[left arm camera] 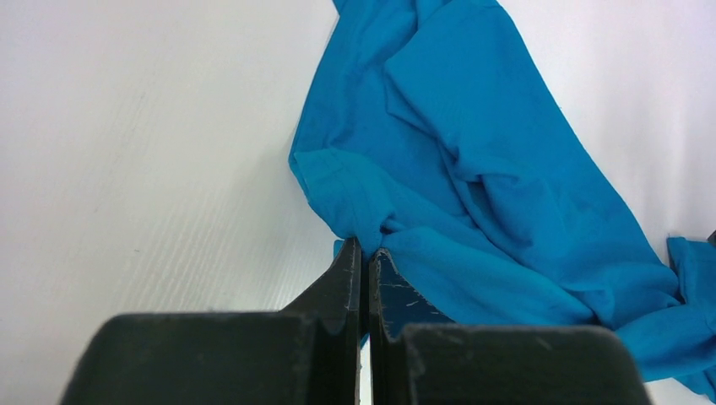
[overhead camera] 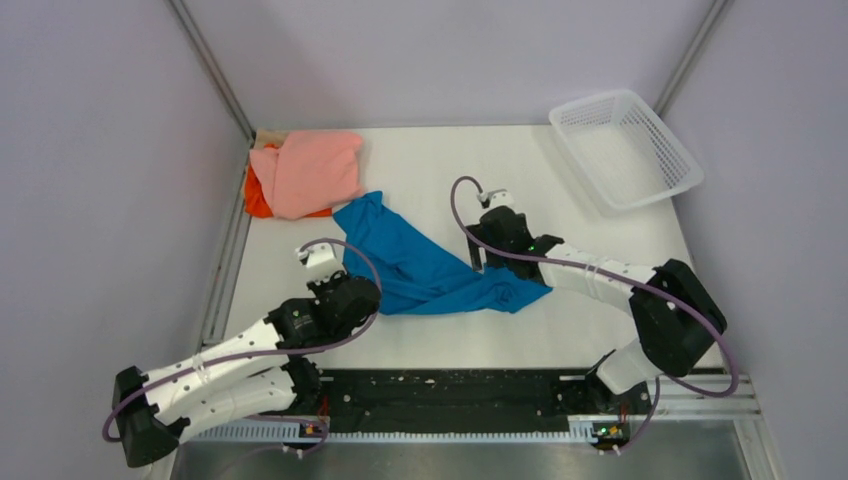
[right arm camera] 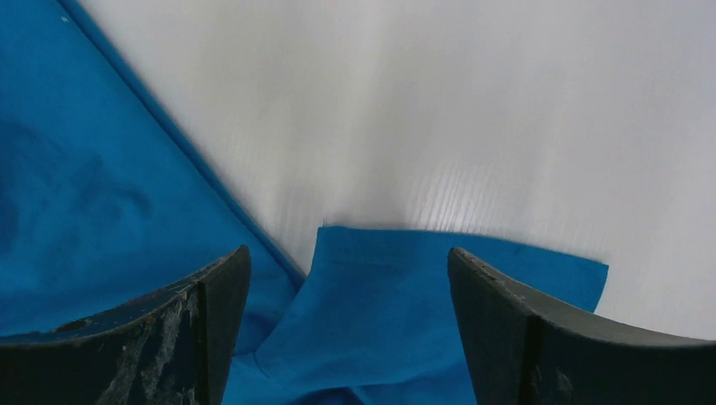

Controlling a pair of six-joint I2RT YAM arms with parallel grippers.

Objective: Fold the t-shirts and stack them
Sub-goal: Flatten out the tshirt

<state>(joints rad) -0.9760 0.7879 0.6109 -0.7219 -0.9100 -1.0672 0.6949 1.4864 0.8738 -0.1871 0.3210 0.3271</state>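
The bright blue t-shirt (overhead camera: 430,265) lies crumpled in a long band across the middle of the table. My left gripper (overhead camera: 368,292) is at its left end, shut on a bunched fold of the blue cloth (left arm camera: 439,169); the jaws (left arm camera: 366,246) meet with cloth pinched at the tips. My right gripper (overhead camera: 486,262) is open over the shirt's right part, with a flat blue edge (right arm camera: 380,287) lying between the wide-apart fingers (right arm camera: 348,257). The salmon-pink t-shirt (overhead camera: 305,170) lies folded on the orange t-shirt (overhead camera: 258,200) at the back left.
A white plastic mesh basket (overhead camera: 625,148) stands at the back right corner, part over the table edge. Grey walls with metal posts enclose the table. A black strip (overhead camera: 450,395) runs along the near edge between the arm bases.
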